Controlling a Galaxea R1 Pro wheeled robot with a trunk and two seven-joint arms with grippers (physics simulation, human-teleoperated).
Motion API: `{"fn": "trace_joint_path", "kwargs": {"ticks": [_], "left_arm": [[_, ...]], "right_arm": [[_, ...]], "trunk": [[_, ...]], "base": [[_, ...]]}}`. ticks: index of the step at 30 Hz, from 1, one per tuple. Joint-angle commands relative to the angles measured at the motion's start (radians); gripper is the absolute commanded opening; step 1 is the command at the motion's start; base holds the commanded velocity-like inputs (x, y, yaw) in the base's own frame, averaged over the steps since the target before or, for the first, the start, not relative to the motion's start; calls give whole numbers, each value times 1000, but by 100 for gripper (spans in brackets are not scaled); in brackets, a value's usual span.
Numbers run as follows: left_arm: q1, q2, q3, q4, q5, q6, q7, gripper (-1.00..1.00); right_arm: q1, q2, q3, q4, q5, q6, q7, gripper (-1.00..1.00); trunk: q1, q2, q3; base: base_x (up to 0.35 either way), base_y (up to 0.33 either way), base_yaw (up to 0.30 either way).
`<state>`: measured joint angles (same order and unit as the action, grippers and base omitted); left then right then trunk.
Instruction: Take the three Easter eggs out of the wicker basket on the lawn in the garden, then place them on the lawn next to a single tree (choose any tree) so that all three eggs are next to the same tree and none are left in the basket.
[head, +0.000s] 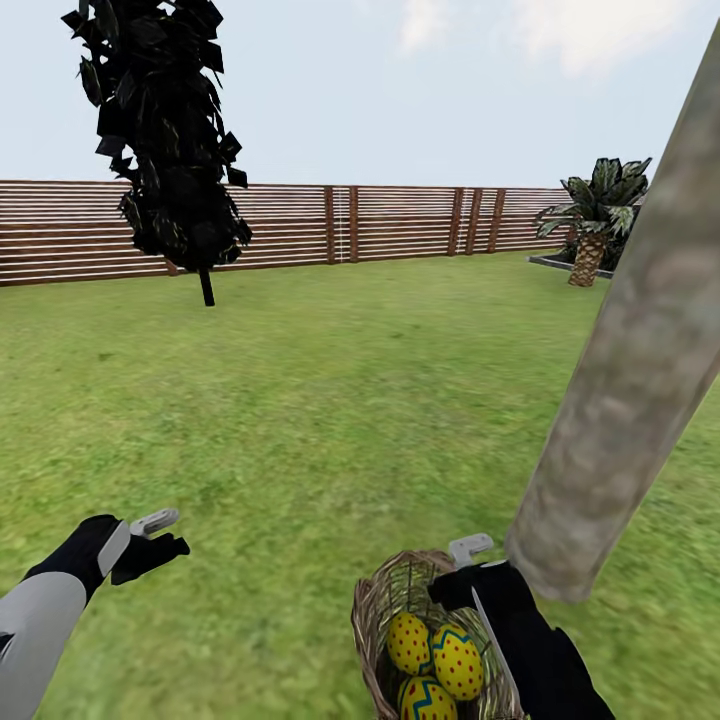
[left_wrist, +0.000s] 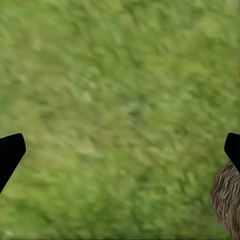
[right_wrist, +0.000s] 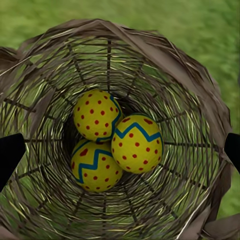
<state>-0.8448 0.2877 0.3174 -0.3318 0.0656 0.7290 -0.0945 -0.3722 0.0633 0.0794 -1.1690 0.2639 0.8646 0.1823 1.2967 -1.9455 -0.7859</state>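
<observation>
Brown wicker at the near right: the basket, upright on the lawn, just beside the foot of the thick pale trunk. Inside it, all three eggs, bunched at the bottom and touching one another, two on the floor of the weave and one seemingly riding a little higher against them.

Directly above the basket mouth, the right gripper, looking straight down the weave, fingers wide apart with nothing between them. Out to the near left, well apart from the basket, the left gripper, low over bare grass, fingers likewise spread and empty.

Judged as the very start of the first pick: nothing taken out yet, nothing laid by the tree. Next, probably a straight descent into the deep basket, centred on the uppermost egg, then a gentle close around its middle. Calls for care with the rim and the open weave, which could catch a finger, and with the neighbouring eggs, round enough to roll away from a nudge. After that, only a short carry, with the trunk so close on the right.

Underfoot, short mottled green grass, flat and open. Farther off, a brown slatted fence across the back, a thin dark tree at the far left, a palm at the far right, pale cloudy sky above.
</observation>
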Motion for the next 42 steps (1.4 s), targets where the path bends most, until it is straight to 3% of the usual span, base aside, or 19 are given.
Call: {"fn": "trace_joint_path", "kwargs": {"ticks": [1,42], "left_arm": [[0,0,3,-1,6,6,1,100],[0,-1,3,-1,6,6,0,100]], "right_arm": [[-1,0,0,-1,11,4,8,100],[-1,-2,0,-3,24,4,-6,100]], "trunk": [[4,-8,-4],[161,-295,-133]], "base": [[0,0,0],[0,0,0]]}}
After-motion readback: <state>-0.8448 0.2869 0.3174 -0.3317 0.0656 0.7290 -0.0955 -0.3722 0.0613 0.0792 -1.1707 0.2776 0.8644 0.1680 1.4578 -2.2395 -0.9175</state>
